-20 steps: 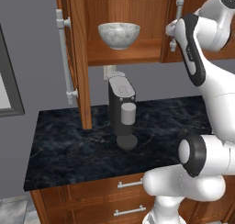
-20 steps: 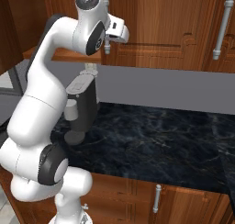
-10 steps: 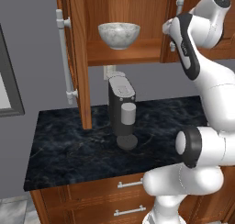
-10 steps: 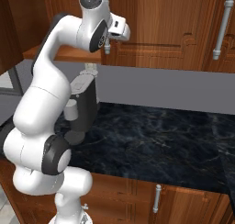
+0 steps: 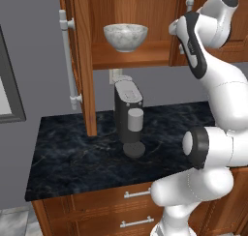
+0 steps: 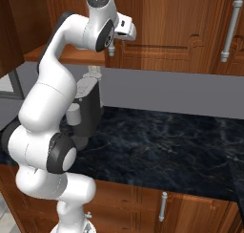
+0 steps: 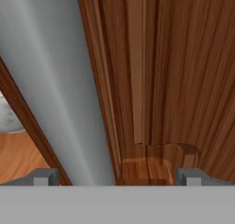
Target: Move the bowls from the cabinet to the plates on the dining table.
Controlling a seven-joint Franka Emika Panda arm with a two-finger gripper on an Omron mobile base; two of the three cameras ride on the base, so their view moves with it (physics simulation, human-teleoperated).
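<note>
The gripper (image 7: 117, 176) is being held wide open and empty, its fingertips (image 7: 43, 176) pointed at a panelled door of the cabinet (image 7: 174, 71). The marbled bowl (image 5: 125, 36) is being kept on the cabinet shelf (image 5: 131, 56), above the coffee machine (image 5: 129, 116) on the counter (image 5: 87, 153).

Base views flank arm, share counter (image 5: 87, 153), hand view near cabinet (image 7: 174, 81)

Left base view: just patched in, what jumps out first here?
The marbled bowl sits alone on the shelf of the open wooden cabinet, whose left door stands swung out with its silver bar handle. Below it a dark coffee machine stands on the black marble counter. The white arm rises high at the right, by the cabinet's right door.
</note>
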